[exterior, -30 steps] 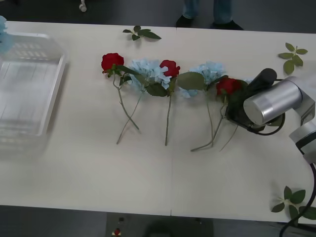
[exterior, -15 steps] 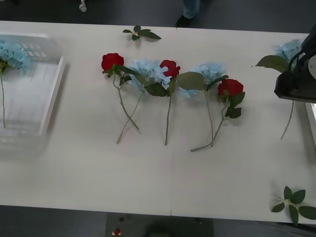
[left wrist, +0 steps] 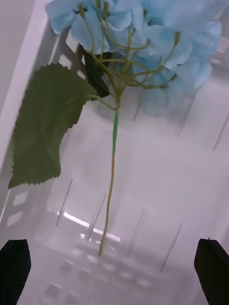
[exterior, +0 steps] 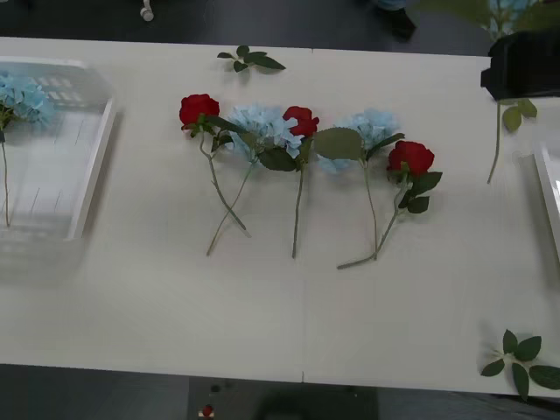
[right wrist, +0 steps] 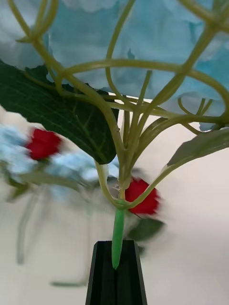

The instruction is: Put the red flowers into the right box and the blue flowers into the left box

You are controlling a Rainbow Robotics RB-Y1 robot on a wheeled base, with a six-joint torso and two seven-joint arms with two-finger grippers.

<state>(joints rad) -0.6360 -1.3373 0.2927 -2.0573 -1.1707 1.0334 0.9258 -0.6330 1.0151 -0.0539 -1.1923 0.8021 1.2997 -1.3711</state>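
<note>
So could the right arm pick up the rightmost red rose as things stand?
Probably not yet: the right pincer is shut on a blue flower's stem, so it must drop that first. The rose itself lies uncovered.

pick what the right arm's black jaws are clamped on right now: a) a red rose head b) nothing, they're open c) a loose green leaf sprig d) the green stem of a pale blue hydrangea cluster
d: in the right wrist view the right gripper has its black jaws shut on the thin green stem of a pale blue hydrangea-like artificial flower, with the fluffy blue head and its big leaves spreading beyond the jaws.
</note>
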